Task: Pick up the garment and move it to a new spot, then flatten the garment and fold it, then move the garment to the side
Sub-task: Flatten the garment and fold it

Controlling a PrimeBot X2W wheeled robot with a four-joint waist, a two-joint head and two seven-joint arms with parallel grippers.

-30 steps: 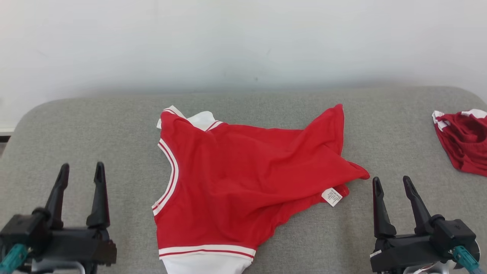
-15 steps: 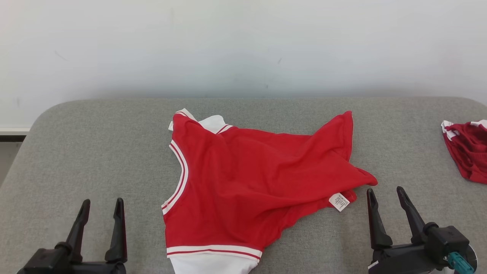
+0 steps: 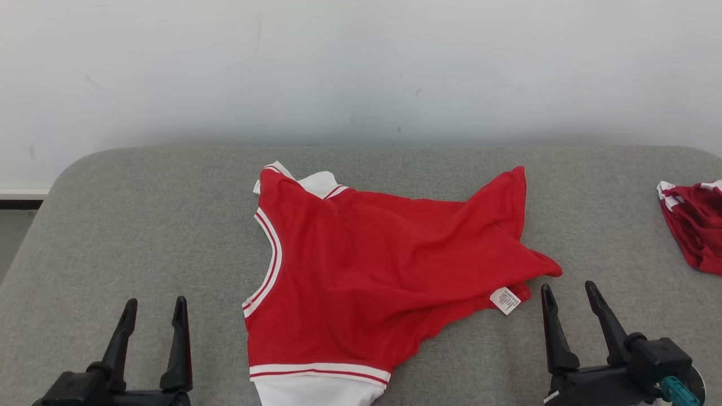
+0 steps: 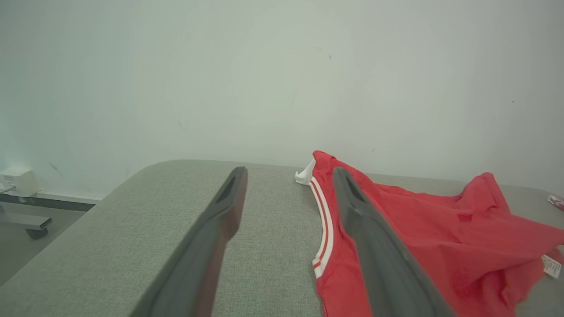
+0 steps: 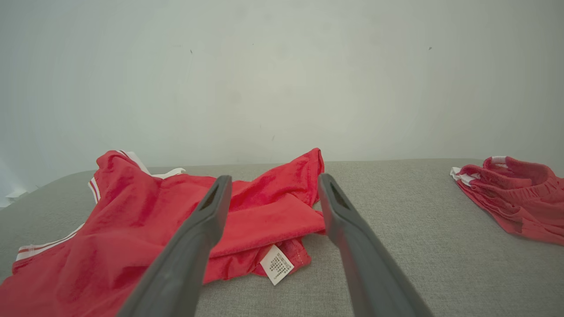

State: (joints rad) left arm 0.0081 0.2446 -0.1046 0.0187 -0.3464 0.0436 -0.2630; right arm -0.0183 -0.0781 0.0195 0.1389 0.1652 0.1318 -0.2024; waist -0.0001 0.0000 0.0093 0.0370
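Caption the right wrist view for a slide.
Open right gripper poised before the crumpled red jersey lying on the grey padded surface.

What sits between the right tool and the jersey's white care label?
Nothing: bare grey padded surface separates the right tool from the care label on the red jersey, as the head view shows.

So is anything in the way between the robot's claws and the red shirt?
Nothing visible. Only bare grey surface lies between the open left gripper and the red shirt, and the open right gripper sits close beside its label corner. Another red garment lies far off to the right.
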